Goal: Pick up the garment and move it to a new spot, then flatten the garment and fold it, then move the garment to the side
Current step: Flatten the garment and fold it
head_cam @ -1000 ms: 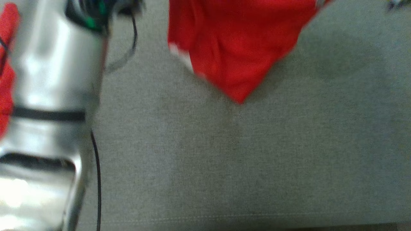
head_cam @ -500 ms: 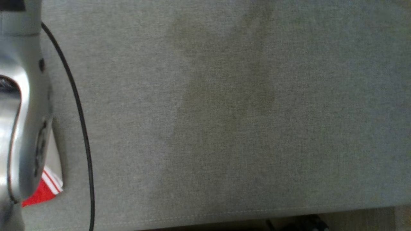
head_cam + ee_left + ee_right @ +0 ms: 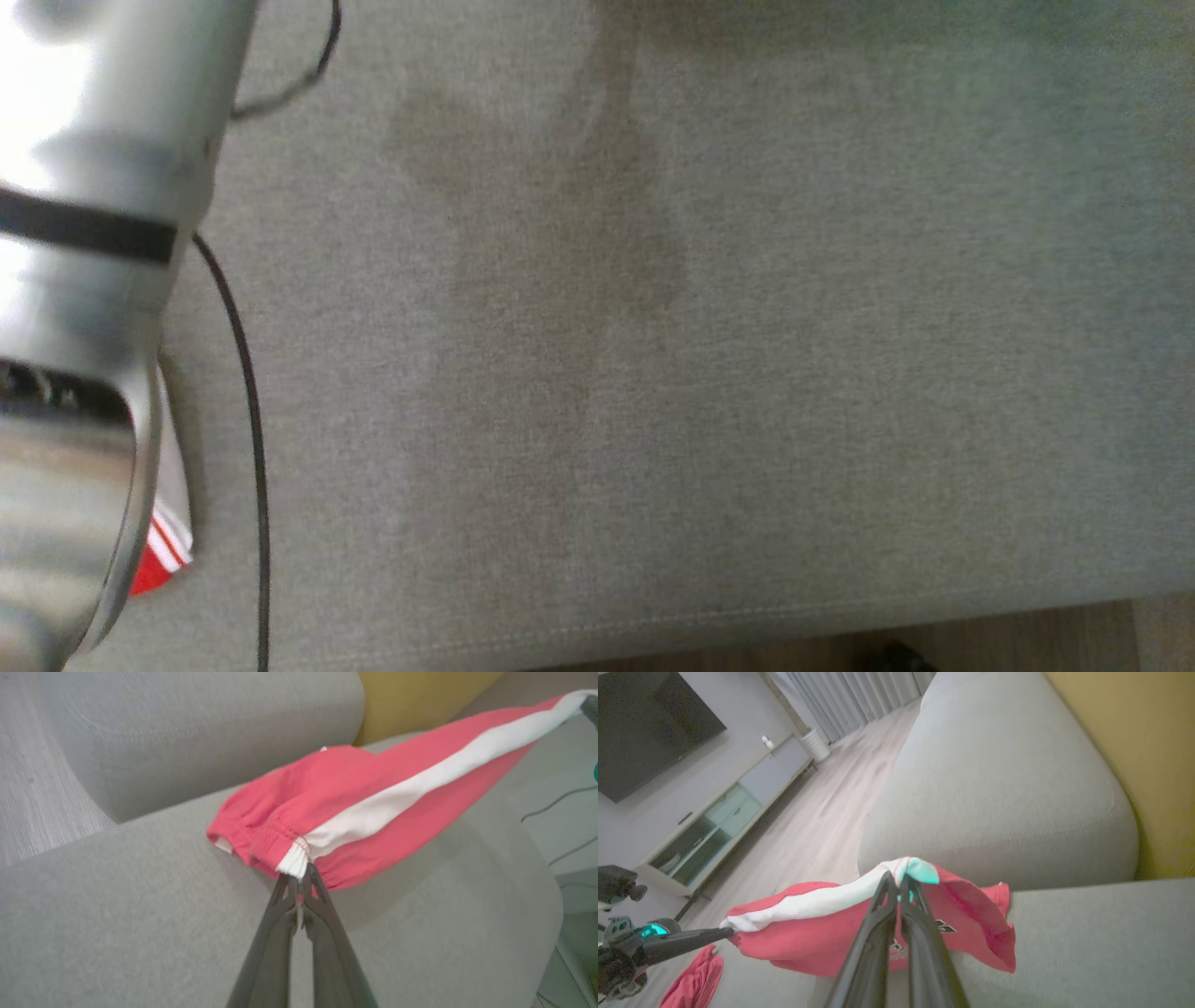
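Left wrist view: garment [image 3: 373, 807] stretched over seat [image 3: 117, 914], from left gripper [image 3: 299, 879] at 6 o'clock out to the 2 o'clock corner. Armrest [image 3: 210, 732] behind garment, 11 o'clock; floor [image 3: 28, 788] left of it, 9 o'clock. Right wrist view: right gripper [image 3: 899, 879] on garment's other end, centre; left gripper at 8 o'clock; TV [image 3: 644, 723] at 10 o'clock, cabinet [image 3: 724, 812] beneath it. Head view: forearm [image 3: 84, 280] at 9 o'clock over seat, cable [image 3: 247, 420] just right of it, garment corner under it at 8 o'clock.

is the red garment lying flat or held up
Held up, not flat: the garment is stretched between the left tool and right tool, each pinching an end of its white stripe.
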`<state>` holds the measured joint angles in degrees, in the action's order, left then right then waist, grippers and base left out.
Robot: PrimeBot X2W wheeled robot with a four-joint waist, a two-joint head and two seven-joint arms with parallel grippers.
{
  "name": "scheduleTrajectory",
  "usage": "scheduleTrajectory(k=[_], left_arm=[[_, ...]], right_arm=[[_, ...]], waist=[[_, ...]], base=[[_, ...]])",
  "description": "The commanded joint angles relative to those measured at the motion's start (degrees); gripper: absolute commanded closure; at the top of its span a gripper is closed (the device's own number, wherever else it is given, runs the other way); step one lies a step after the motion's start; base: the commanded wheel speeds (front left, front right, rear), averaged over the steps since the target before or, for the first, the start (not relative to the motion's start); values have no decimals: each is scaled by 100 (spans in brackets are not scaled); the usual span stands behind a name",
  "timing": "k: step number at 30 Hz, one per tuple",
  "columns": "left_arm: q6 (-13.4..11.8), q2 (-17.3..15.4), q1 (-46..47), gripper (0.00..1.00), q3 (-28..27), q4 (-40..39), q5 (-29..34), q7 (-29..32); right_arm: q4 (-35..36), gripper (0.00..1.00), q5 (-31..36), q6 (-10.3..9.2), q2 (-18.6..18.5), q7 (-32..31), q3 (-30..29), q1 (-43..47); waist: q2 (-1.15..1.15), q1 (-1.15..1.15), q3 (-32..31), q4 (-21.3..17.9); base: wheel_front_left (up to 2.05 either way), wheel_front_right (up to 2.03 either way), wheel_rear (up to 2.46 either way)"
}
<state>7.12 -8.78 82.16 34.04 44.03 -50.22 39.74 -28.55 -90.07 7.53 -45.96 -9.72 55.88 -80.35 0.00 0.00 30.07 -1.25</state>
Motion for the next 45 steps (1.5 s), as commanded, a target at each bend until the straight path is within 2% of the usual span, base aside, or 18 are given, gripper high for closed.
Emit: scheduleTrajectory(k=[1,7,17,21,24,31,37,45], left_arm=[[34,-367,133,100,18,-314,-85,144],[35,-915,-829,100,679,-804,-511,1003],[-8,-1725,-2478,100,1176,-1909,-1117,2066],[-184,-2090,-3149,100,1273,-2618,-1387,2432],[-417,-2401,-3647,100,1341,-3216,-1634,2771],[-992,-3008,-4459,100,1398,-4553,-1975,3170],[-1283,-3068,-4510,100,1265,-4870,-2031,3121],[-1745,-2580,-3481,100,848,-4528,-2269,3414]], right_arm=[[87,100,-66,-4,-190,-135,18,204],[-77,100,-51,-4,-72,-857,655,919],[37,100,213,-4,266,-1371,1502,2112],[292,100,208,-4,228,-1672,1625,2650],[494,100,150,-4,99,-2054,1676,3034],[1094,100,130,-4,-380,-2875,1719,3519],[1363,100,88,-4,-554,-2972,1578,3333],[1105,100,-91,-4,-501,-3421,1105,2304]], waist=[[0,0,-285,-30],[0,0,-987,-94],[0,0,-2351,-84],[0,0,-2819,-45],[0,0,-3054,-12],[0,0,-3120,46],[0,0,-2876,89],[0,0,-1942,339]], base=[[0,0,0],[0,0,0],[0,0,0],[0,0,0],[0,0,0],[0,0,0],[0,0,0],[0,0,0]])
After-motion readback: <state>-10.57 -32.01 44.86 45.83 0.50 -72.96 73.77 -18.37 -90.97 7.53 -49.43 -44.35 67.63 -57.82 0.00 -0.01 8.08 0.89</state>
